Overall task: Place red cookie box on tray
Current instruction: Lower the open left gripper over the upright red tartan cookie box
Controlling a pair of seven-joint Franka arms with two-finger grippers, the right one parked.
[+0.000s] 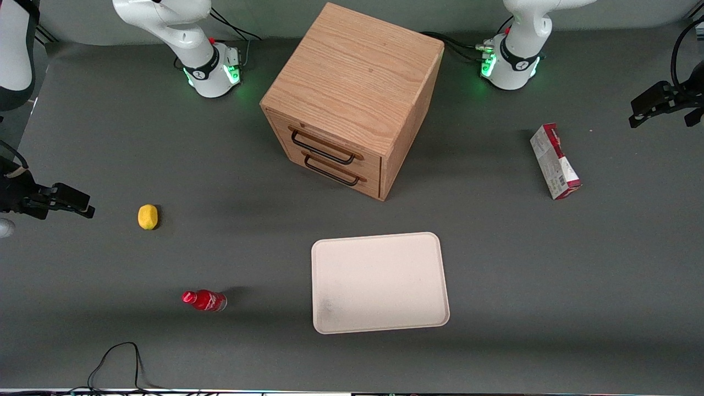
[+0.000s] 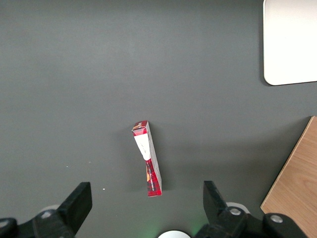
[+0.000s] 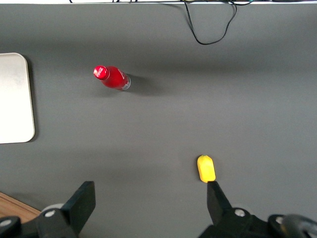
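We read the scene from the parked arm's end of the tabletop (image 1: pixel 605 286) toward the working arm's: a yellow lemon (image 1: pixel 147 216), a small red bottle (image 1: pixel 204 300), the wooden drawer cabinet (image 1: pixel 352 99) with 2 handled drawers, the cream tray (image 1: pixel 379 282) nearer the front camera than the cabinet, and then the red cookie box (image 1: pixel 554 160) lying alone toward the working arm's end, well apart from the tray. Our claw (image 2: pixel 147 208) hangs high above the box, spread wide and holding nothing. The step in hand looks like the approach, with nothing lifted yet. To do it well, we would come straight down over the middle of the box, turn the wrist so the fingers (image 2: pixel 77 203) close across its narrow width, and keep them clear of the tabletop. The box is a slim carton on its long edge, red at the sides, with a pale printed panel and barcode, one end flap seeming slightly open.
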